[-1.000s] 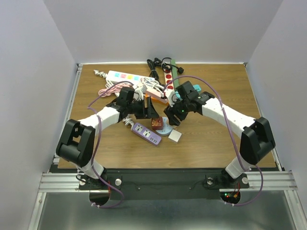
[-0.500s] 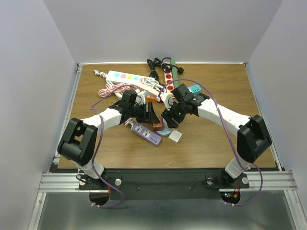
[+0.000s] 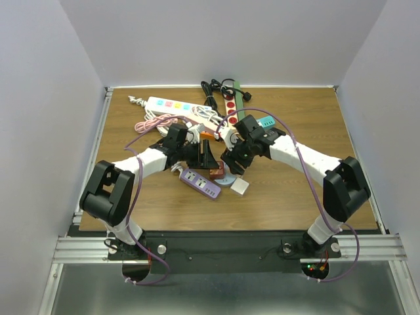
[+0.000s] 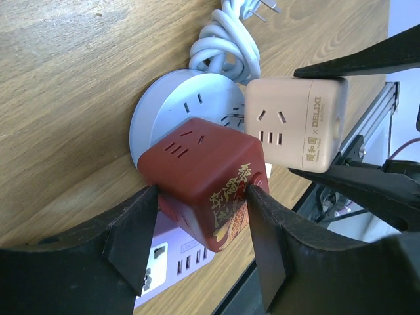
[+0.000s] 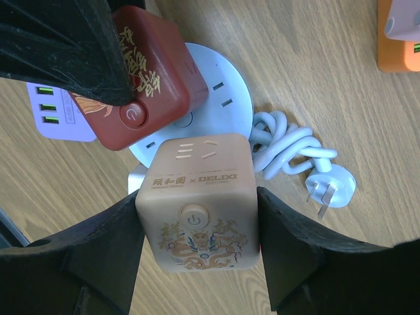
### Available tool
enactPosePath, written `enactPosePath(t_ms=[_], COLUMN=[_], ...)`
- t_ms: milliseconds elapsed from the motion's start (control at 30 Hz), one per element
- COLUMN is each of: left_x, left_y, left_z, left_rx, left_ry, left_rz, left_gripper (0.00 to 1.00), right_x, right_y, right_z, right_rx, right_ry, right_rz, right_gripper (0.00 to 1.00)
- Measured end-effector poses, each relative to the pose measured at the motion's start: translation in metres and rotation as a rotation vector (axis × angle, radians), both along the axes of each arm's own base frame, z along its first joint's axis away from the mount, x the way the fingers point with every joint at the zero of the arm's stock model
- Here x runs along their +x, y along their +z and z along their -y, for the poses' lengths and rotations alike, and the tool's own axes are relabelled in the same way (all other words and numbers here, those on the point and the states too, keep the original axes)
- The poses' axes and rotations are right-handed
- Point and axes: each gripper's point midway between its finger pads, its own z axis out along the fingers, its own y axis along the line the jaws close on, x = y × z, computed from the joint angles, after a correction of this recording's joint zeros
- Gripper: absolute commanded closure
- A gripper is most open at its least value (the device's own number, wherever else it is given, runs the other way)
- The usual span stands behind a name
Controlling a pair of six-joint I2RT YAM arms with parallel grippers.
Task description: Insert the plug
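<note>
My left gripper [image 4: 202,197] is shut on a dark red cube socket [image 4: 203,177] with gold print, held over a round white power strip [image 4: 177,105]. My right gripper [image 5: 197,203] is shut on a beige cube socket [image 5: 197,197] with a dragon print, held just beside the red cube [image 5: 147,72]. The round strip's white cord [image 5: 282,147] lies coiled on the table and ends in a loose white plug [image 5: 328,187], prongs bare. In the top view both grippers [image 3: 207,157] [image 3: 231,164] meet over the round strip [image 3: 226,182]; the beige cube is hidden there.
A purple power strip [image 3: 200,183] lies under the left gripper. A small white cube [image 3: 240,187] sits by the round strip. Behind lie a white strip with coloured switches [image 3: 169,105], a red-switch strip [image 3: 231,108], an orange adapter [image 3: 209,134], black cables [image 3: 216,88] and a pink cord [image 3: 151,123].
Both grippers have come down a little over the round strip, each carrying its cube. Almost no motion in the last half second.
</note>
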Motion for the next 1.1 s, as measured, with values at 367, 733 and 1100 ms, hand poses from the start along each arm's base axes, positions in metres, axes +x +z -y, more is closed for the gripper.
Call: enactPosePath(t_ms=[367,733,1100], left_x=[0.004,0.014,0.028], left_y=[-0.001,0.001,0.004], left_z=[0.006,0.011,0.016], left_rx=[-0.018,-0.011,0.023], left_ry=[-0.020,-0.026,-0.053], left_rz=[-0.007,0.005,0.044], left_gripper=[0.38,0.37,0.37], right_x=[-0.002,-0.014,-0.005], right_y=[-0.001,-0.001,0.000], right_z=[-0.002,0.008,0.014], right_rx=[0.000,-0.017,-0.054], right_ry=[0.015,-0.002,-0.036], right_rz=[0.001,0.017,0.048], right_gripper=[1.00,1.00,1.00])
